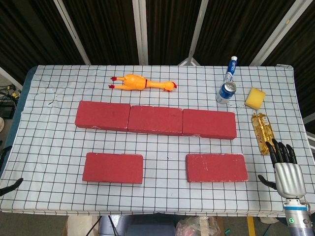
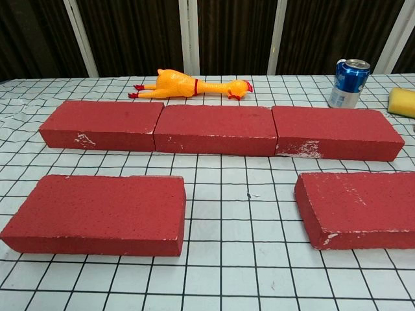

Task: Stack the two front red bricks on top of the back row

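Three red bricks lie end to end as the back row, left (image 1: 102,115), middle (image 1: 155,120) and right (image 1: 209,123); the chest view shows the same row, left (image 2: 100,124), middle (image 2: 217,129), right (image 2: 334,133). Two more red bricks lie flat in front of it, front left (image 1: 113,167) (image 2: 100,212) and front right (image 1: 216,167) (image 2: 360,208). My right hand (image 1: 285,169) hovers at the table's front right corner, right of the front right brick, fingers spread, holding nothing. Of my left hand only a dark fingertip (image 1: 12,186) shows at the far left edge.
A yellow rubber chicken (image 1: 142,83) (image 2: 191,85) lies behind the back row. A blue can (image 1: 226,92) (image 2: 349,83), a bottle (image 1: 231,66) and a yellow sponge (image 1: 255,97) (image 2: 402,102) stand at the back right. A gold packet (image 1: 262,132) lies just ahead of my right hand.
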Available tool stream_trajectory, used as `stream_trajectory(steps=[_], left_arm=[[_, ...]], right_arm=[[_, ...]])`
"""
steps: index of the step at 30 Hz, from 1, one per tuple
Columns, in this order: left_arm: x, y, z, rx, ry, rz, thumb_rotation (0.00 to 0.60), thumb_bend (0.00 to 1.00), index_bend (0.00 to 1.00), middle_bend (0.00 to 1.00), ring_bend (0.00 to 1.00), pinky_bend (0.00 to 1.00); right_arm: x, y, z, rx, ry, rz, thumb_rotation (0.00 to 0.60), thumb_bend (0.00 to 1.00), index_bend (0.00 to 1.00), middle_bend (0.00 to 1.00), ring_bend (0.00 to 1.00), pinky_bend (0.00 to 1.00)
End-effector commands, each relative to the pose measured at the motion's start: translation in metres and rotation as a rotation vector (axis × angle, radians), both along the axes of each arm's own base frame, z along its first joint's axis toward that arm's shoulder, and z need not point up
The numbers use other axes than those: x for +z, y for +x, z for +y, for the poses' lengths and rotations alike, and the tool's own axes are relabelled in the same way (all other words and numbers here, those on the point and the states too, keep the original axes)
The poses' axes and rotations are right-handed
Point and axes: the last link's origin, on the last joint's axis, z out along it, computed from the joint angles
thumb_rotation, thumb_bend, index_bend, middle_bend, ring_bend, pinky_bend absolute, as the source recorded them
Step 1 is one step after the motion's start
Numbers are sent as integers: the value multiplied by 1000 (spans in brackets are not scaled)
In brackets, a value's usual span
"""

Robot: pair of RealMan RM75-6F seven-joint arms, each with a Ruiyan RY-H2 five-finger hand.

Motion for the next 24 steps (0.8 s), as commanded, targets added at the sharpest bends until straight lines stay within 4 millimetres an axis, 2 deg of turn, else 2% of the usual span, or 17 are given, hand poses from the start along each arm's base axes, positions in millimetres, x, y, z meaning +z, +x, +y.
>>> stream_trajectory(steps=[1, 13, 20, 24], left_arm=[[0, 0, 0, 0, -1, 1, 600, 0, 159, 11, 0, 104], [-2, 1, 0, -4, -12, -3, 600, 0, 159, 11, 0, 106], [-4, 2, -2, -8, -27, -1, 600, 0, 159, 11, 0, 107], [-3, 1, 0, 3, -26, -3, 600, 0, 159, 11, 0, 108]], right_arm=[[0, 0, 0, -1, 3, 1, 600, 162, 49, 0, 0, 0], [-5, 4, 8, -6, 98, -45, 600, 161, 49, 0, 0, 0], [-14, 15, 15, -13, 221, -84, 600, 162, 49, 0, 0, 0], [-18, 26, 10, -7, 272, -63, 600, 161, 49, 0, 0, 0]])
